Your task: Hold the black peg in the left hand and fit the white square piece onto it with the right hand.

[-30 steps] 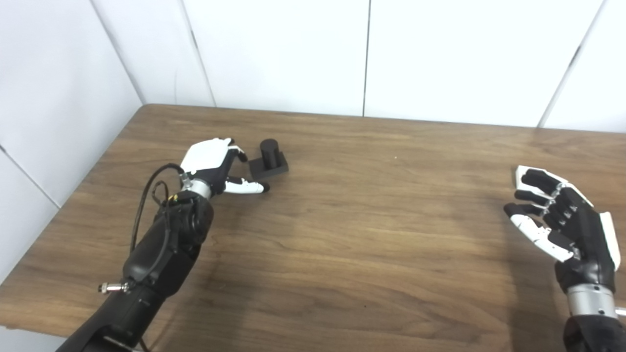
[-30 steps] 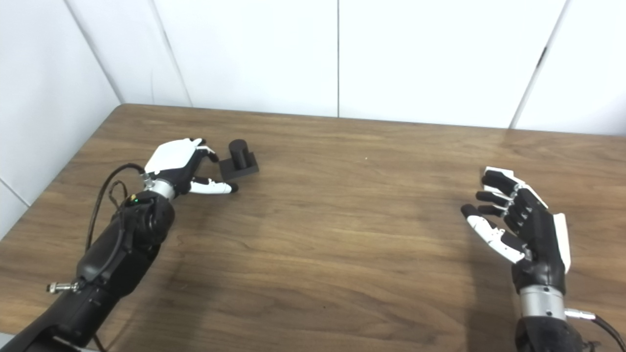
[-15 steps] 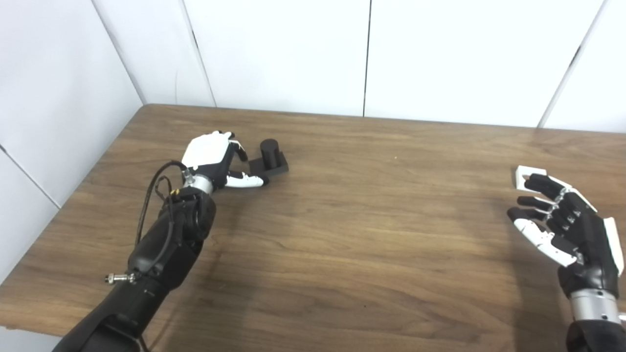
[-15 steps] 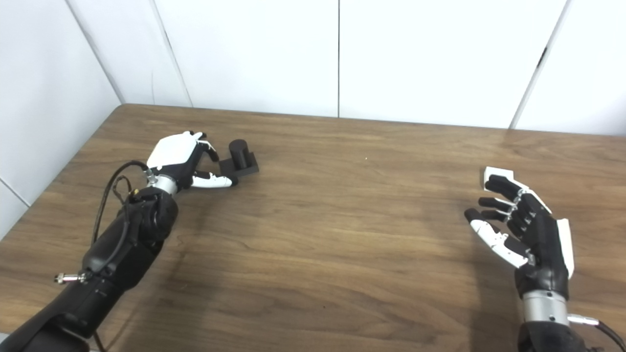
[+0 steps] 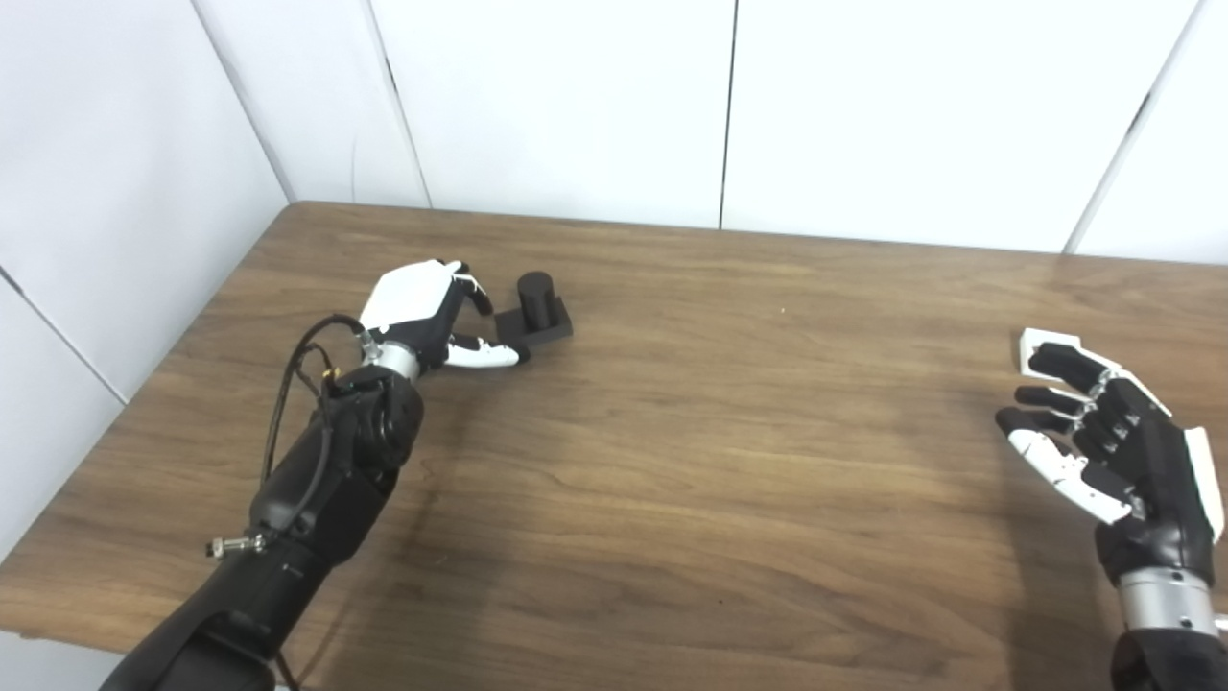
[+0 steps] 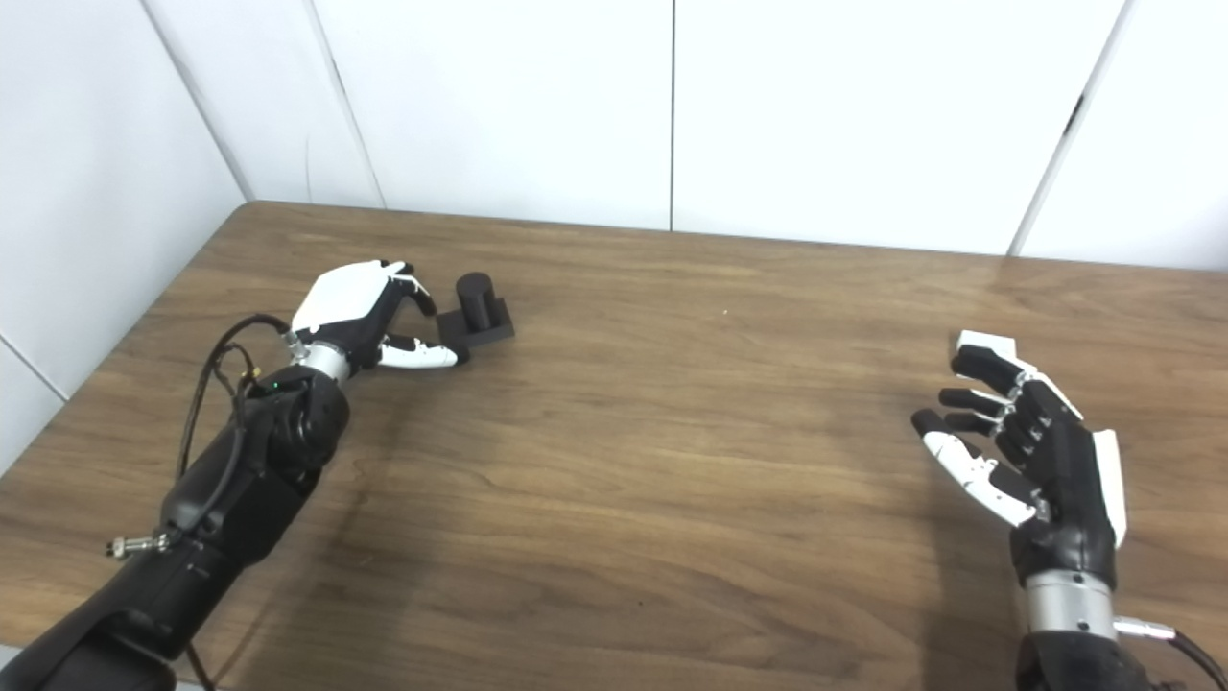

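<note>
The black peg (image 5: 535,305), a short cylinder on a square black base, stands on the table at the left. My left hand (image 5: 422,312) sits just left of it, fingers apart, thumb tip at the base's near corner; it is not gripped. The white square piece (image 5: 1046,343) lies flat at the right, partly covered by the fingertips (image 5: 1050,357) of my right hand (image 5: 1113,441). That hand hovers open with its palm facing left, holding nothing.
The wooden table (image 5: 691,461) runs to white wall panels at the back and left. A black cable (image 5: 293,384) loops off my left forearm. The table's front edge lies close to the bottom left of the picture.
My left hand has moved up to the peg, its thumb now at the base. My right hand has drawn back a little, uncovering more of the white piece. The camera shifted slightly.
</note>
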You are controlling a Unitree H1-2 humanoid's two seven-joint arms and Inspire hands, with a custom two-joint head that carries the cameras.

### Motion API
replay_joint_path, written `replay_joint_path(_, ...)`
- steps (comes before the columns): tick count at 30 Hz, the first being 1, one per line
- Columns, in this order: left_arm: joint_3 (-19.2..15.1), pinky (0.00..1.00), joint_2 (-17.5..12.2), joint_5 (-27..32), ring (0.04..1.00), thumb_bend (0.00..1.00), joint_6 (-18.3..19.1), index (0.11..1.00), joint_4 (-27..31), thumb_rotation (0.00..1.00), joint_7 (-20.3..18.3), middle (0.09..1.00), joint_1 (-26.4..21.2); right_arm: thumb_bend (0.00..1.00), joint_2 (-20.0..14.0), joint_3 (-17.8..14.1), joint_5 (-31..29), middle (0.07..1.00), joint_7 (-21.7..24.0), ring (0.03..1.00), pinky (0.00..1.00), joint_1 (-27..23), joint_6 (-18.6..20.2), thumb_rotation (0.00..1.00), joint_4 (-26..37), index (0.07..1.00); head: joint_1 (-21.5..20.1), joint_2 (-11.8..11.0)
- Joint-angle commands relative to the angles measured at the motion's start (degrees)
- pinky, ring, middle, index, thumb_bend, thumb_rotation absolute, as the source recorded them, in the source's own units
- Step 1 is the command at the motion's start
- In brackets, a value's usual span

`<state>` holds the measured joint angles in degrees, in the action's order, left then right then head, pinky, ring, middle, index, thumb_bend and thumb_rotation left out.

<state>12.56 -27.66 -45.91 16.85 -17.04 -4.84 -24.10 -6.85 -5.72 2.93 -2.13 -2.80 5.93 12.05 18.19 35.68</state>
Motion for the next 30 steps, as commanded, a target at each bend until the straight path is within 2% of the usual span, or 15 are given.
replay_joint_path(1,0.60,0.99,-1.22,0.03,0.989,0.81,-0.26,0.733,-0.10,0.51,-0.44,0.951,-1.50,0.45,-0.04,-0.28,-0.12,0.740,-0.27,0.646,0.58,-1.52,-1.64,0.00,2.18,0.712,0.14,0.08)
replay_joint_path(9,1.09,0.97,-1.27,-0.33,0.997,0.82,-0.60,0.737,1.68,0.49,0.15,0.957,-0.83,0.45,0.03,-0.25,-0.38,0.751,-0.21,0.665,0.62,-2.00,-1.61,0.00,1.22,0.724,0.47,0.19)
replay_joint_path(23,1.46,0.98,-1.32,-0.59,1.000,0.80,-0.06,0.745,4.33,0.49,-0.29,0.964,-0.27,0.47,-0.30,-0.37,-0.73,0.747,0.01,0.668,0.61,-2.68,-2.34,0.00,-0.19,0.718,0.29,0.54)
replay_joint_path(30,1.78,0.96,-1.06,-0.50,0.994,0.80,-0.05,0.741,3.79,0.46,-0.20,0.960,-0.46,0.47,-0.47,-0.43,-0.73,0.747,0.04,0.665,0.61,-2.74,-2.34,0.00,-0.02,0.714,0.10,0.62)
